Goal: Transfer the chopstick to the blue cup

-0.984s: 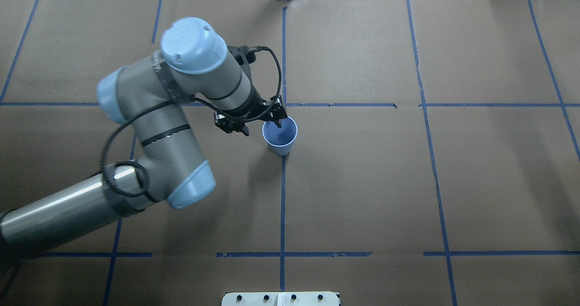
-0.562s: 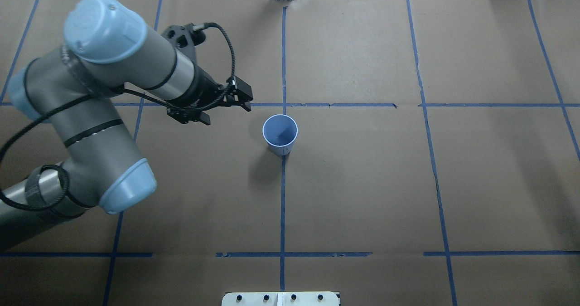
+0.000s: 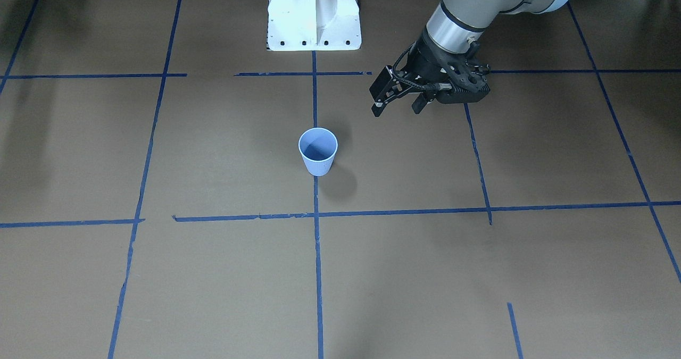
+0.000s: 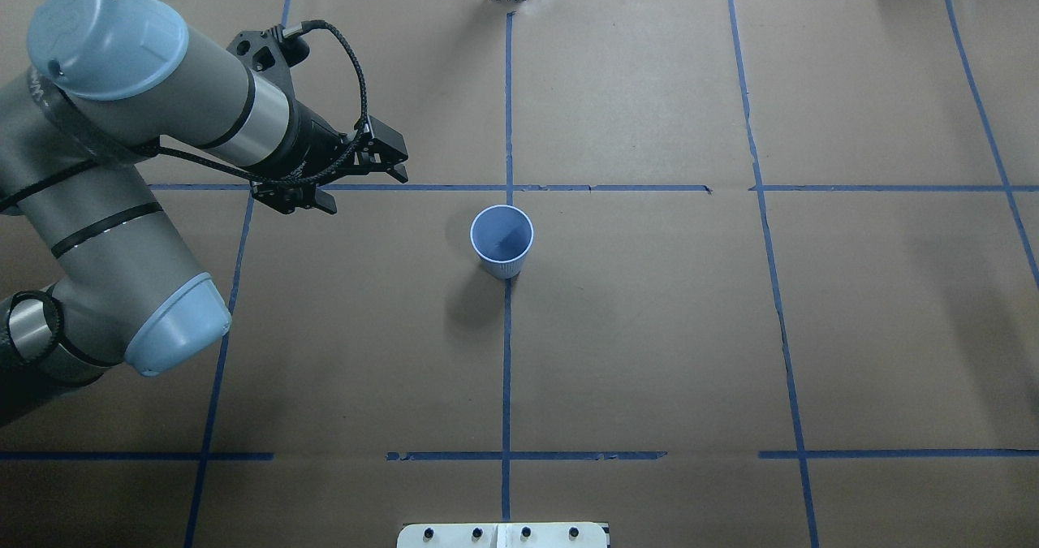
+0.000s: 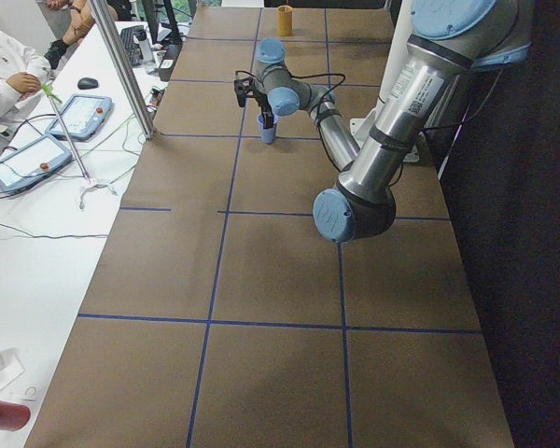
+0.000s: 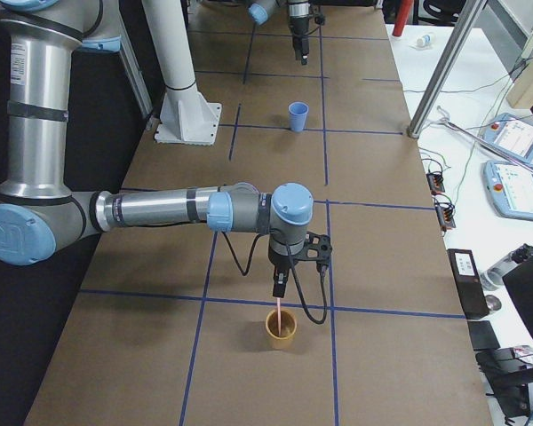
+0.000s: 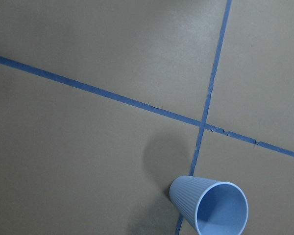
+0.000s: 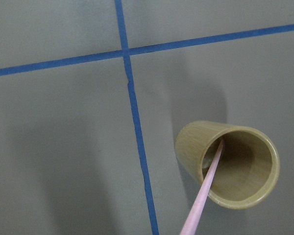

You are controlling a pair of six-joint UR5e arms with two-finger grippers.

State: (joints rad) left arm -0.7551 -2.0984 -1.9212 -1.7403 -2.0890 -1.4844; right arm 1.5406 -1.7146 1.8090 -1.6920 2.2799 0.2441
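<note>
The left jaws stand wide apart and hold nothing, hovering over the bench (image 4: 649,329) to one side of the upright blue cup (image 4: 503,265). Whether the right jaws are parted or closed cannot be told. The pink chopstick (image 8: 202,193) stands just below them, its tip inside the tan cup (image 8: 188,147), well apart from the blue cup.

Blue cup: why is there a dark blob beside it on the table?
That blob is the shadow of the blue cup, and its edges are soft. In the overhead view it falls to the cup's lower left. In the front-facing view it falls to the lower right. In the left wrist view it is a faint patch up and left of the cup.
</note>
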